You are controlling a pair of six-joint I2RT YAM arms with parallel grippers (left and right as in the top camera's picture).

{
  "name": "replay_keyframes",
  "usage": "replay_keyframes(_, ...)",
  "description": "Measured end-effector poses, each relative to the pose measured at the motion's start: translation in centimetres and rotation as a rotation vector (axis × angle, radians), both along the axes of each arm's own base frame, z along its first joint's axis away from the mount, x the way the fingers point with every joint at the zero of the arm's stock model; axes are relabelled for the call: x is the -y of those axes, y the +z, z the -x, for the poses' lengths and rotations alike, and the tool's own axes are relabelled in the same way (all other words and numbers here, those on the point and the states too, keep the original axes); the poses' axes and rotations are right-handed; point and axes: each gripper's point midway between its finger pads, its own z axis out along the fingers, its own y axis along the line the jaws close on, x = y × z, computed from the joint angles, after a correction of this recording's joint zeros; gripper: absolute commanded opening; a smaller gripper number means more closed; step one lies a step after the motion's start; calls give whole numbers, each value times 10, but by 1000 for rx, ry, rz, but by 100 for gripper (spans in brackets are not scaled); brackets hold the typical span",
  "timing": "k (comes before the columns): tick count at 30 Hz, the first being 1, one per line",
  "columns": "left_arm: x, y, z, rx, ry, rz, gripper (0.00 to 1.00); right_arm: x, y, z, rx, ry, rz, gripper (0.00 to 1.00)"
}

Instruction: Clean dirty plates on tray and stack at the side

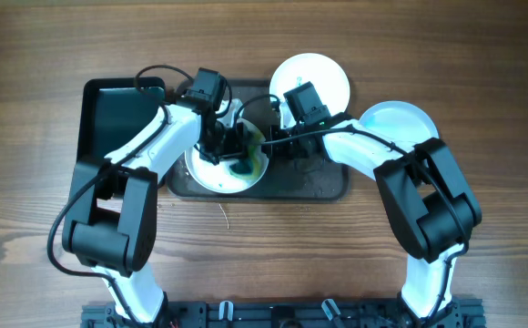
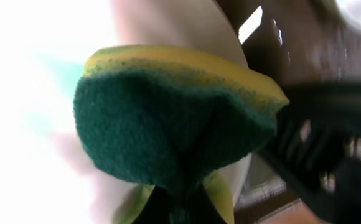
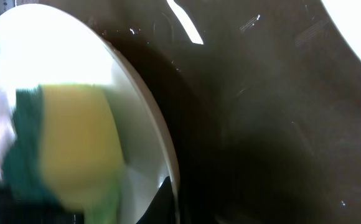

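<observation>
A sponge [image 2: 174, 118] on the dirty plate [image 1: 211, 175]
The left hand [image 1: 230, 146] is closed on the folded green-and-yellow sponge, which lies against this white plate on the dark tray [image 1: 323, 182]. The right hand [image 1: 271, 146] is at the plate's rim; its grip I cannot tell. Two more plates [image 1: 396, 123] lie at the right.

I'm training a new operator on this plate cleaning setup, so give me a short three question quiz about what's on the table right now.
1. True or false: the left gripper holds the sponge.
2. How many white plates show in the overhead view? A) one B) three C) five
3. Fill in: the sponge has a yellow side and a ____ side.
Key: 1 true. 2 B: the scrubbed plate, a second plate, a third plate. 3 green.
</observation>
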Motion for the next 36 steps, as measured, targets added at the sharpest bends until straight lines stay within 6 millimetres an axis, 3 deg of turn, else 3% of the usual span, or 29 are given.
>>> replay_keyframes(5, -46, -10, -22, 53, 221, -239, 4, 1, 0, 1, -30, -32, 2, 4)
replay_keyframes(8, -83, -6, -20, 5, 316, -347, 4, 3, -1, 3, -53, -52, 28, 4)
replay_keyframes(10, -109, 10, -16, -65, 373, -401, 4, 5, -1, 5, -61, -63, 52, 4)
replay_keyframes(14, -140, 70, -40, -42, 435, -424, 4, 18, 0, 11, -64, -100, 140, 4)
replay_keyframes(17, -139, 103, -56, 18, 403, -377, 4, 44, 6, 15, -47, -142, 261, 4)
replay_keyframes(19, -133, 106, -56, 15, 372, -347, 4, 58, 15, 19, -21, -154, 329, 4)
replay_keyframes(23, -125, 106, -53, 6, 335, -319, 4, 81, 69, 16, 158, -184, 451, 4)
replay_keyframes(26, -117, 106, -52, 8, 315, -311, 4, 89, 108, 20, 316, -202, 557, 4)
replay_keyframes(36, -99, 106, -51, 20, 266, -300, 4, 98, 186, 39, 792, -225, 1004, 4)
